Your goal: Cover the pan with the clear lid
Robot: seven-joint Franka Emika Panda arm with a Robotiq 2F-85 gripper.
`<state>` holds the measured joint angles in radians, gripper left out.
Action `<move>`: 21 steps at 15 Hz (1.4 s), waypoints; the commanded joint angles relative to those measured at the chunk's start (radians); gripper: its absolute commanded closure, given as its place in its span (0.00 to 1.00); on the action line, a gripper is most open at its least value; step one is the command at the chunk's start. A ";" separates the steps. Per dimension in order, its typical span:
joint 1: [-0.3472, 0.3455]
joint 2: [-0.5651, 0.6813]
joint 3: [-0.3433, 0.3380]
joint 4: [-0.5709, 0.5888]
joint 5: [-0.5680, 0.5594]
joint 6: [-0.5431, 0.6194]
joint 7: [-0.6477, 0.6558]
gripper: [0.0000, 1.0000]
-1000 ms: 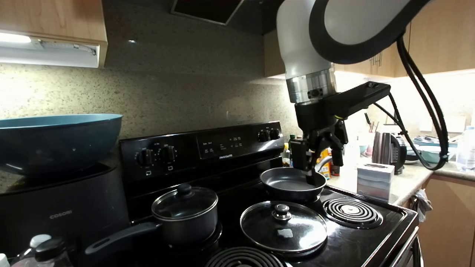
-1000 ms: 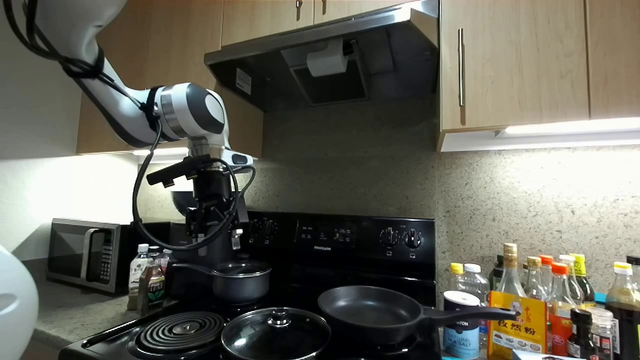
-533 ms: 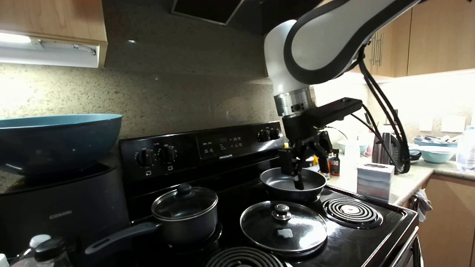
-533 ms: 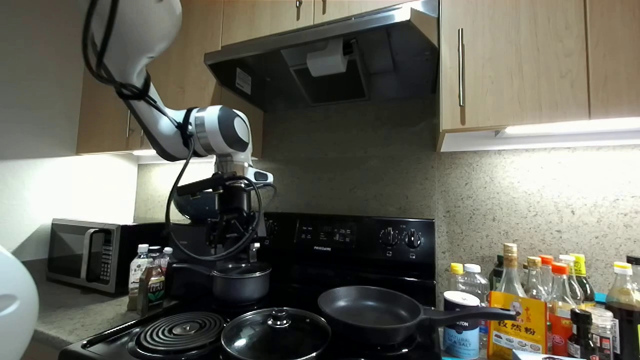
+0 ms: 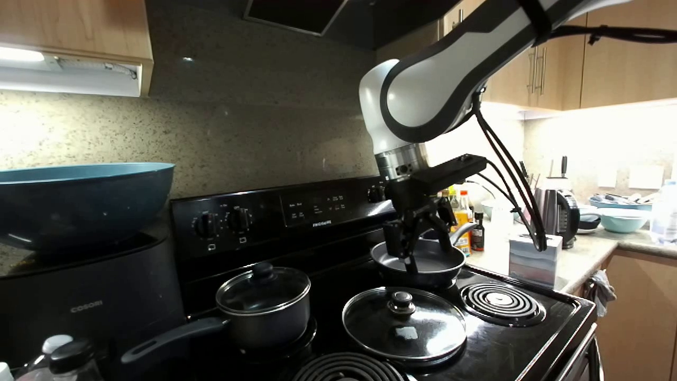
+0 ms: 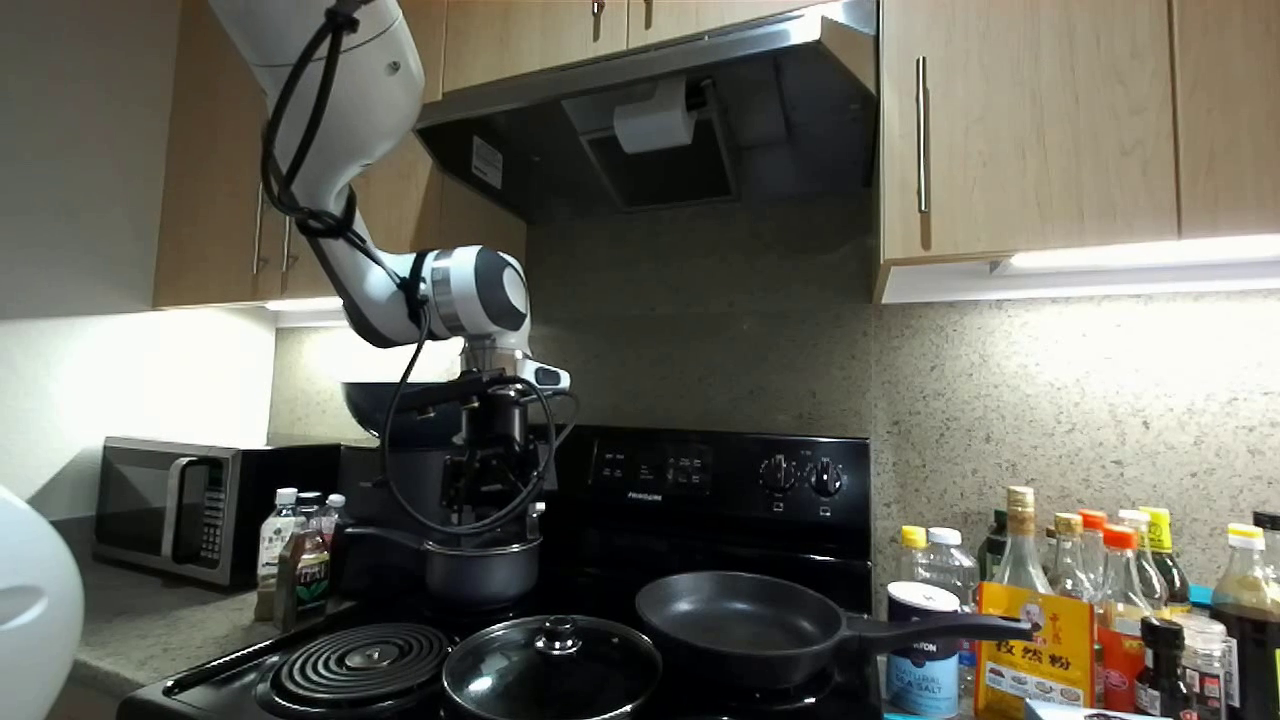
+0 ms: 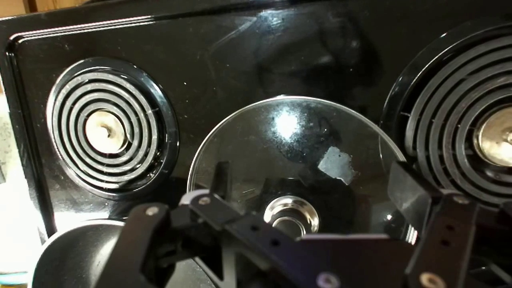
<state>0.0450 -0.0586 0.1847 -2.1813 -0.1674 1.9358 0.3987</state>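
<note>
The clear lid (image 5: 404,333) lies flat on the stovetop, its dark knob upward. It also shows in an exterior view (image 6: 552,665) and in the wrist view (image 7: 288,156). The black pan (image 6: 740,615) sits on a burner beside the lid, uncovered. It also shows in an exterior view (image 5: 436,259) and partly at the lower left of the wrist view (image 7: 68,256). My gripper (image 5: 429,256) is open and empty, pointing down above the lid, clear of it. It also shows in an exterior view (image 6: 498,520). In the wrist view, the knob lies between the spread fingers (image 7: 316,180), partly hidden by the gripper.
A grey saucepan (image 5: 267,312) with its own glass lid stands beside the clear lid. Bare coil burners (image 5: 500,300) lie on the stove. Bottles and a yellow packet (image 6: 1035,645) stand near the pan's handle. The range hood (image 6: 650,120) hangs above.
My gripper has moved down, leftward in an exterior view and rightward in the opposite-facing exterior view. Its fingers stay open. The lid and pan have not moved.
</note>
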 commanded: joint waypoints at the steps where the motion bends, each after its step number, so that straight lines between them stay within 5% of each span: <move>1: 0.023 0.000 -0.021 0.002 -0.001 -0.003 0.001 0.00; 10: 0.029 0.253 -0.064 0.189 0.040 -0.035 -0.267 0.00; 21: 0.032 0.356 -0.108 0.278 0.047 -0.064 -0.282 0.00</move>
<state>0.0699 0.2849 0.0849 -1.9169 -0.1425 1.8860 0.1525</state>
